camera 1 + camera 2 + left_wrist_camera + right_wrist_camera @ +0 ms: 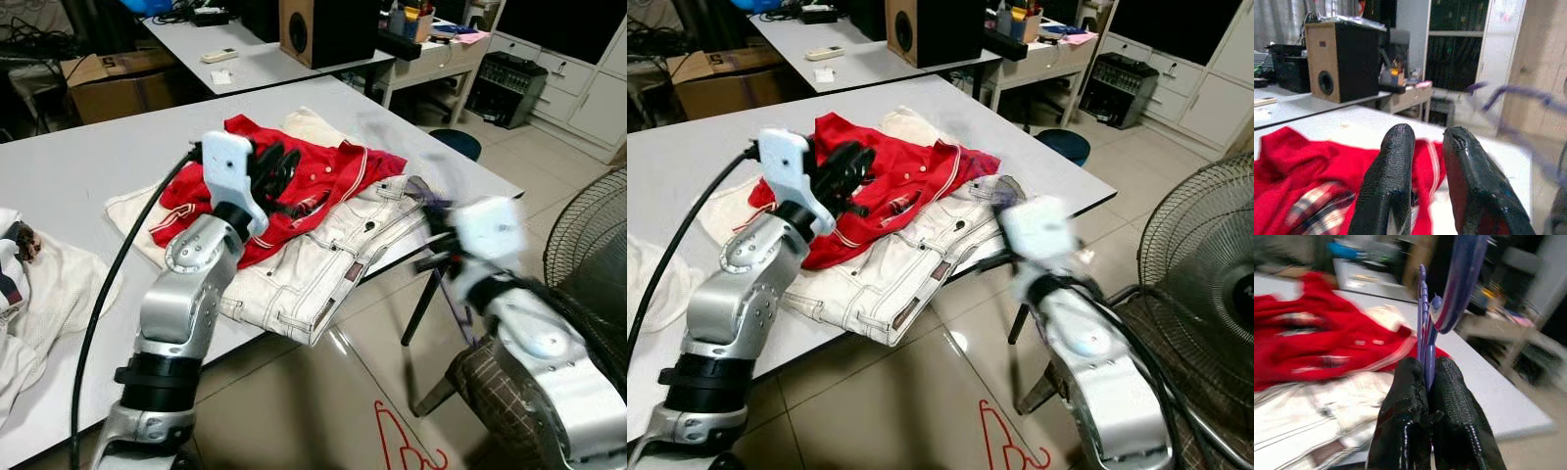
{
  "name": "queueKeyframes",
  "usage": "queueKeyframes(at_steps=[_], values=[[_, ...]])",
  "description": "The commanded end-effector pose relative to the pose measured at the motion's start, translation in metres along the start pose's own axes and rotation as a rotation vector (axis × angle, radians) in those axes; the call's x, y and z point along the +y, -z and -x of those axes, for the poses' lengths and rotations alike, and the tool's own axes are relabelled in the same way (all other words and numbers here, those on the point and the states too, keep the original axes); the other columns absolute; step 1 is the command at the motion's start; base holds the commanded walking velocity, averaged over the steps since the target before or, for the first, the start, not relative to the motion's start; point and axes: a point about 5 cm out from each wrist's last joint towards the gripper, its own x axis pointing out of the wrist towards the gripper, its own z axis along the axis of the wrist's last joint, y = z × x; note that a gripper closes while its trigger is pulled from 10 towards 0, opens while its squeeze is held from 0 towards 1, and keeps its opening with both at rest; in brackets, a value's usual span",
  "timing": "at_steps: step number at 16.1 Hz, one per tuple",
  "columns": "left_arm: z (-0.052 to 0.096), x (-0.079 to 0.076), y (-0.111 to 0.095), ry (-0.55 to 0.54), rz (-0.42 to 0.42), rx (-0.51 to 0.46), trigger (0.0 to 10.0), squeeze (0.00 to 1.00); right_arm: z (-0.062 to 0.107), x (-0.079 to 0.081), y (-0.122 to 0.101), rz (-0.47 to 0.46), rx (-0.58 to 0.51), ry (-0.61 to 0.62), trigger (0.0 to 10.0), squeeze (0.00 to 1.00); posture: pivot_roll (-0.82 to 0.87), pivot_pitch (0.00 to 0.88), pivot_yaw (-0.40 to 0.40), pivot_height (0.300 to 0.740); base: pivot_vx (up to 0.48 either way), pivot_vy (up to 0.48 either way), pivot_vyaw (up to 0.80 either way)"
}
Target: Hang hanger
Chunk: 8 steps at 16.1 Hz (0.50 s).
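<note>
Purple hanger (1425,328) clamped in right pincer (1427,382), sharp at wrist, blurred overhead; left pincer (1425,147) slightly apart

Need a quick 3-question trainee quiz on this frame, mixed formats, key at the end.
1. True or false: the right gripper is shut on a purple hanger.
2. What lies under the red jacket on the white table? A) white jeans B) a towel C) a laptop
3. Fill in: the left gripper hovers over the ___ jacket, fingers apart.

Key: 1 true; 2 A, the white jeans; 3 red.
</note>
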Motion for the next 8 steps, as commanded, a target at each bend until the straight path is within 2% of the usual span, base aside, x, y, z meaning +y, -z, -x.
queueKeyframes(at_steps=[1, 2, 3, 4, 5, 6, 7, 8], values=[[0.001, -0.003, 0.005, 0.01, -0.04, 0.022, 10.0, 0.0, 0.001, -0.009, 0.002, -0.041, 0.008, 0.046, 10.0, 0.0, 0.0, 0.0, -0.002, 0.74, 0.0, 0.0, 0.0], [0.002, -0.005, 0.018, 0.021, -0.093, 0.075, 10.0, 0.0, 0.007, -0.019, 0.01, -0.205, 0.018, 0.078, 10.0, 0.0, -0.01, 0.0, 0.0, 0.74, 0.0, 0.0, 0.0], [-0.002, -0.004, 0.025, -0.002, -0.106, 0.114, 10.0, 0.0, 0.01, -0.025, 0.012, -0.277, 0.009, 0.071, 10.0, 0.0, -0.02, 0.0, 0.003, 0.74, 0.0, 0.0, 0.0], [-0.004, -0.003, 0.03, -0.001, -0.12, 0.141, 10.0, 0.0, 0.012, -0.029, 0.013, -0.285, 0.009, 0.068, 10.0, 0.0, -0.02, 0.0, 0.006, 0.74, 0.0, 0.0, 0.0], [-0.008, -0.004, 0.035, 0.002, -0.092, 0.165, 10.0, 1.0, 0.017, -0.036, 0.018, -0.291, 0.031, 0.055, 10.0, 0.0, -0.03, 0.0, 0.009, 0.74, 0.0, 0.0, 0.0], [-0.011, -0.008, 0.036, 0.022, -0.065, 0.168, 10.0, 1.0, 0.021, -0.039, 0.022, -0.277, 0.054, 0.045, 10.0, 0.0, -0.05, 0.0, 0.018, 0.74, 0.0, 0.0, 0.0], [-0.013, -0.011, 0.036, 0.033, -0.075, 0.153, 10.0, 1.0, 0.026, -0.04, 0.027, -0.237, 0.092, 0.047, 10.0, 0.0, -0.06, 0.0, 0.025, 0.74, 0.0, 0.0, 0.0], [-0.014, -0.013, 0.037, 0.011, -0.066, 0.157, 10.0, 1.0, 0.03, -0.04, 0.032, -0.166, 0.121, 0.057, 10.0, 0.0, -0.07, 0.0, 0.029, 0.74, 0.0, 0.0, 0.0]])
